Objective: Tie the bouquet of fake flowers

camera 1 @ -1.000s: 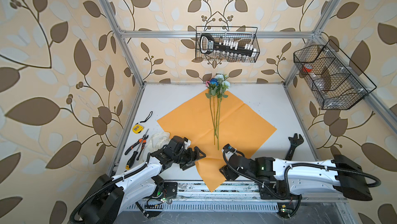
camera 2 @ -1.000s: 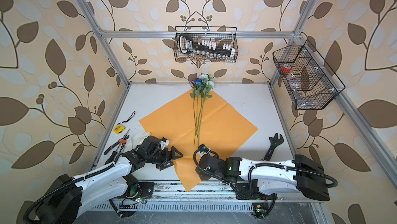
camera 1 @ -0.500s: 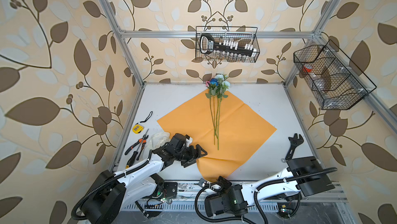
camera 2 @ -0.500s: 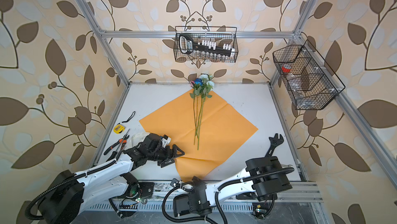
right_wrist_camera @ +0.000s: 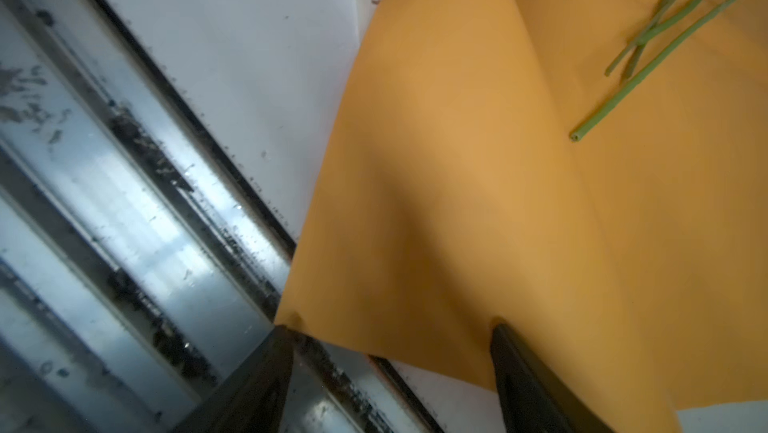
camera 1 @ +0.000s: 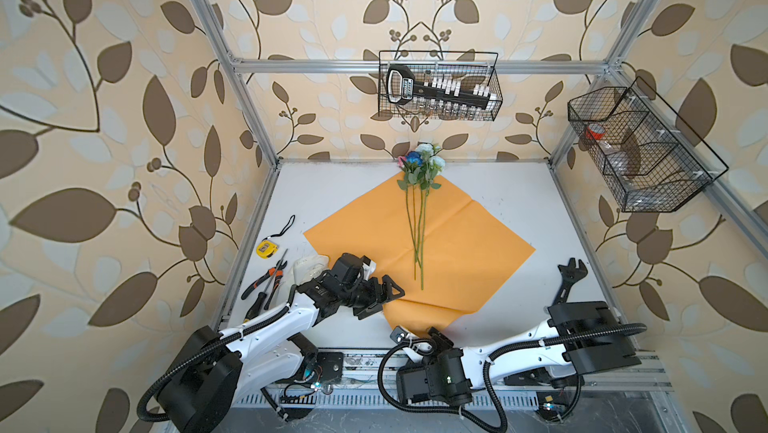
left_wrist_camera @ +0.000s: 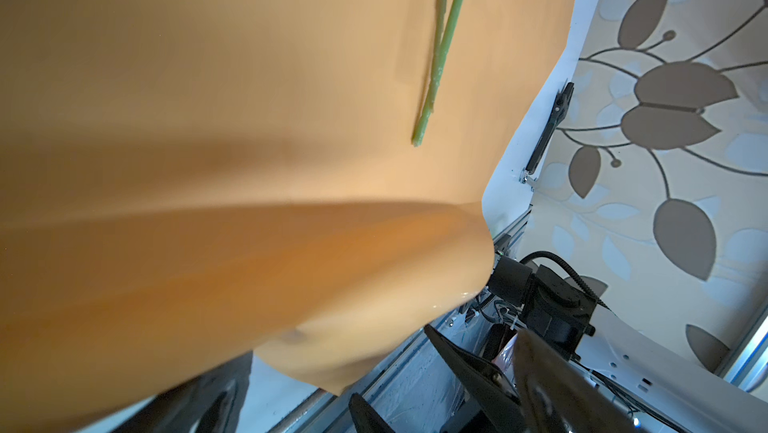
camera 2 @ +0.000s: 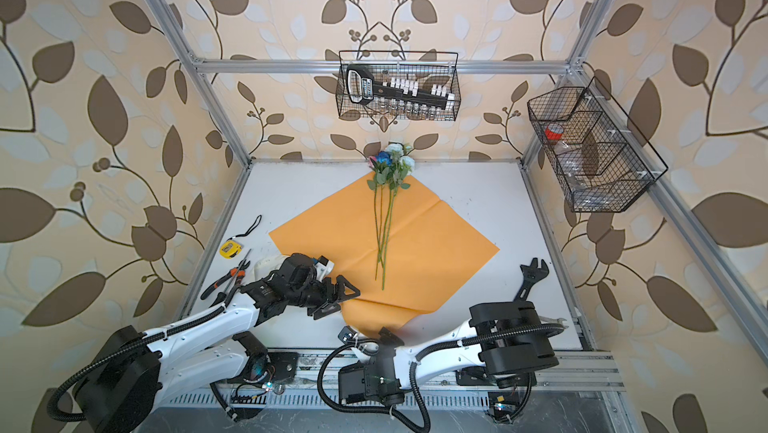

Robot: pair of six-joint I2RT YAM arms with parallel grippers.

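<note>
The bouquet of fake flowers [camera 1: 419, 163] lies with its blooms at the back wall and thin green stems [camera 2: 384, 240] running down the orange wrapping paper [camera 1: 461, 252]. The paper lies flat as a diamond, with its near corner creased and raised. My left gripper [camera 1: 384, 298] is open at the paper's near-left edge, holding nothing. My right gripper [right_wrist_camera: 390, 341] is open at the near corner; the paper's edge [right_wrist_camera: 386, 327] sits between its two fingertips, which stand wide apart. The stem ends [left_wrist_camera: 419, 136] rest well clear of both grippers.
A yellow tape measure [camera 1: 266, 248], pliers [camera 1: 266, 281], a screwdriver and a pale bundle [camera 1: 309, 267] lie left of the paper. A black wrench [camera 1: 567, 281] lies at the right. Wire baskets hang on the back wall [camera 1: 438, 90] and right wall [camera 1: 636, 152]. A metal rail [right_wrist_camera: 145, 223] runs along the front.
My right arm pulled back off the table front, then brought its gripper up to the paper's near corner, which now sits raised and creased. The left gripper has barely moved.
</note>
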